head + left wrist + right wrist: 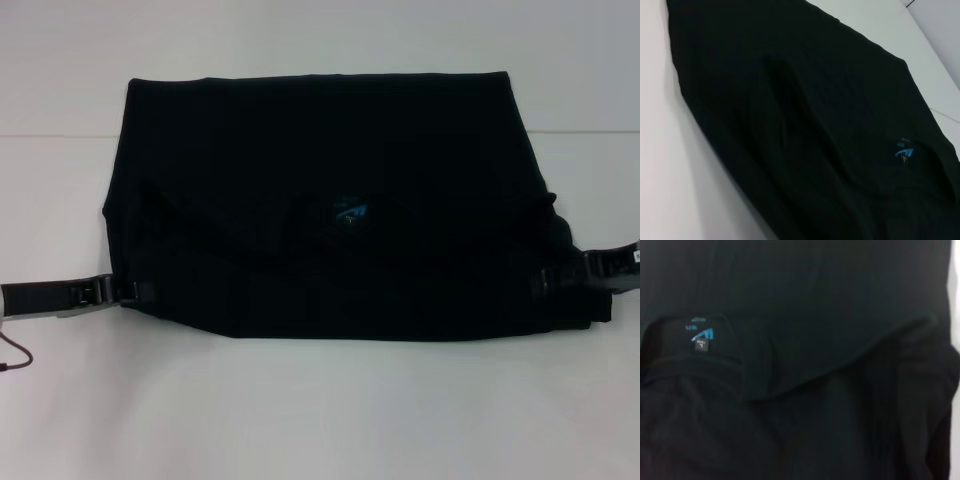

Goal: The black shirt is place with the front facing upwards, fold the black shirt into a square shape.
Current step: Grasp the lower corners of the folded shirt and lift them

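Black shirt [330, 200] fills the middle of my head view, a wide dark slab on the white table [320, 410], and I'm working it from both ends. Nearest me, along its lower edge, the left gripper [122, 291] sits at the lower-left corner of the cloth and the right gripper [548, 280] at the lower-right, both right at the fabric. Whether either pair of fingers is clamped on the hem or parted around it, I can't tell; black on black swallows the tips. My guess is they're set at opposite ends so the edge travels level and the fold comes out straight. Moving up to mid-frame, a fold line runs across the shirt with the blue neck label [350, 211] showing just above it, so the collar end seems to lie doubled over the body. The right wrist view shows that label [701, 337] inside the collar curve with a layered hem beside it. Farthest off, the top edge runs flat and straight across the upper frame. It's a wide rectangle now, not yet a square, so I judge side folds remain.
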Controlling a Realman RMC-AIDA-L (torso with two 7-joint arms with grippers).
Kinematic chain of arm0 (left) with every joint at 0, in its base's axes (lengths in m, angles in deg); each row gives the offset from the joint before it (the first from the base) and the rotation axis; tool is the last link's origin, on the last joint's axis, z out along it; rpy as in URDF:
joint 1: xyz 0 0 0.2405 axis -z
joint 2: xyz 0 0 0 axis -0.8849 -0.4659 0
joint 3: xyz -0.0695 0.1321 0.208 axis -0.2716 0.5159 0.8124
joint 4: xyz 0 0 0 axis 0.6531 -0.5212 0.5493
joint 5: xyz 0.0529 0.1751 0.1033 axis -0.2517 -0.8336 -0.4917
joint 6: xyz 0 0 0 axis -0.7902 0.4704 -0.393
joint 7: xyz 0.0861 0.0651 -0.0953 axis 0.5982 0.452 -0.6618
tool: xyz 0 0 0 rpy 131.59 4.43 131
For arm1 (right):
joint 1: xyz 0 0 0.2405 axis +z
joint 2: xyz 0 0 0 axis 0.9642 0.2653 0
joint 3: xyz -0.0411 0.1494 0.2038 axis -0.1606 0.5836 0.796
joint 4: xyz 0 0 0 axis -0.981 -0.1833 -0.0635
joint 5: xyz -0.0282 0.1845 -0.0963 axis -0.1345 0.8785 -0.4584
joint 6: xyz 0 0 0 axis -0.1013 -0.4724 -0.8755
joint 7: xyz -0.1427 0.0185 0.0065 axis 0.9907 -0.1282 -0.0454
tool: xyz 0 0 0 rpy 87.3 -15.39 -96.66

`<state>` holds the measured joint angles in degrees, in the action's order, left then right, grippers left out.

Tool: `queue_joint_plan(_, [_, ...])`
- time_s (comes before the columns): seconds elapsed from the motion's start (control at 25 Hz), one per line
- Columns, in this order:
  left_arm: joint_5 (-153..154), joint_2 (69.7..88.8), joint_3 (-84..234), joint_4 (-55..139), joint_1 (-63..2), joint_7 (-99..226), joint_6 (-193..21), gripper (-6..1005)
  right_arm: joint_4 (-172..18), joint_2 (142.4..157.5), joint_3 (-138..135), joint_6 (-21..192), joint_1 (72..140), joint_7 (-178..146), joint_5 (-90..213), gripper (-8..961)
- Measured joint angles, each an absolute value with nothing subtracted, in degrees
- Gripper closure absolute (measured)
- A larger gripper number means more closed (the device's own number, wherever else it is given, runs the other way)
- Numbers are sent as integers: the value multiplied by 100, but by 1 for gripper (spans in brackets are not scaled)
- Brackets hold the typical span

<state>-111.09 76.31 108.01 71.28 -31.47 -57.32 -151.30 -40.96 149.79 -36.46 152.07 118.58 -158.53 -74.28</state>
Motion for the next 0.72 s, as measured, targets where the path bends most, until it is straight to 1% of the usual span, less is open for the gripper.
queue_joint_plan(0.04, [-11108, 7634, 10801, 7128, -3147, -5730, -15129, 947, -4103, 14995, -3652, 15196, 11854, -15848, -7429, 72])
queue_joint_plan(0.24, [-11104, 7637, 10804, 7128, -3143, -5725, -15119, 947, -4105, 15025, -3680, 15150, 11801, -15800, -7431, 205])
queue_joint_plan(0.68, [-11075, 7638, 10600, 7099, -3149, -5659, -15155, 948, -4105, 15028, -3686, 15238, 11741, -15755, -7420, 411])
queue_joint_plan(0.72, [-11075, 7638, 10596, 7097, -3148, -5659, -15165, 948, -4105, 15027, -3676, 15251, 11740, -15744, -7417, 460])
